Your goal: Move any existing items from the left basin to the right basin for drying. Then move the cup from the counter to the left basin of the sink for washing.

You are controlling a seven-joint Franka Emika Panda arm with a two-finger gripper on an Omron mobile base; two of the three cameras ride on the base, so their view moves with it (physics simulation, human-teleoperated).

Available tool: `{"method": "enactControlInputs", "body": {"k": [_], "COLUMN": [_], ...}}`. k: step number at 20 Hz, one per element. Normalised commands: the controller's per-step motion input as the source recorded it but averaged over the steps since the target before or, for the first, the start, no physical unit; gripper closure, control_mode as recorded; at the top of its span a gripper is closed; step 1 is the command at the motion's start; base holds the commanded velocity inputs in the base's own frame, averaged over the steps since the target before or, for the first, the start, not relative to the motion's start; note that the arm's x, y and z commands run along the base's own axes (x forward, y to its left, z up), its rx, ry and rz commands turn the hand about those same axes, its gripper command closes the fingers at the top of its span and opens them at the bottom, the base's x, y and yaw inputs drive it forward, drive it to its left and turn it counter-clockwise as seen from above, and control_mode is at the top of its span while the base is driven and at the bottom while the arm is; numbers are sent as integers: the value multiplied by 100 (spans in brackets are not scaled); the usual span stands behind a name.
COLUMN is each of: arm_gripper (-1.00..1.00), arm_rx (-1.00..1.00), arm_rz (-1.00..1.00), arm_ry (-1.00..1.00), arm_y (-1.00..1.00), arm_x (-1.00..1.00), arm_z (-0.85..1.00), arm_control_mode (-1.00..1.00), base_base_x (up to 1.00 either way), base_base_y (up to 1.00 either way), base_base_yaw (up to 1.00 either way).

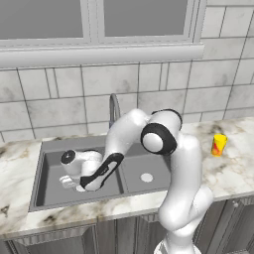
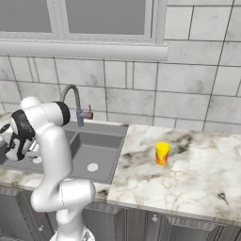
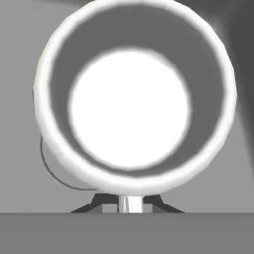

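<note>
Low in the left basin [image 1: 49,183] of the sink [image 1: 37,173], the fingers [image 3: 130,204] are pinched together on the handle of the white mug [image 3: 131,99], whose open mouth faces the hand camera. To the right lies the narrower right basin [image 1: 154,166] with its silver drain [image 1: 146,177]. Farther right on the marble bench [image 2: 188,169] the yellow cup [image 2: 162,153] stands upright, and the faucet [image 2: 75,106] rises at the sink's far edge.
</note>
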Motion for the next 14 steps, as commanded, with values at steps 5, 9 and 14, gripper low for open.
{"method": "enactControlInputs", "body": {"k": [5,9,14], "arm_gripper": [100,100,100], "arm_rx": [0,0,3], "arm_rz": [-2,-4,-4], "arm_ry": [-17,-7,0], "arm_y": [0,-3,-5], "arm_x": [-24,0,1], "arm_z": [56,70,67], "arm_control_mode": [-100,-100,-100], "base_base_x": [0,0,0], "base_base_y": [0,0,0], "base_base_yaw": [0,0,0]}}
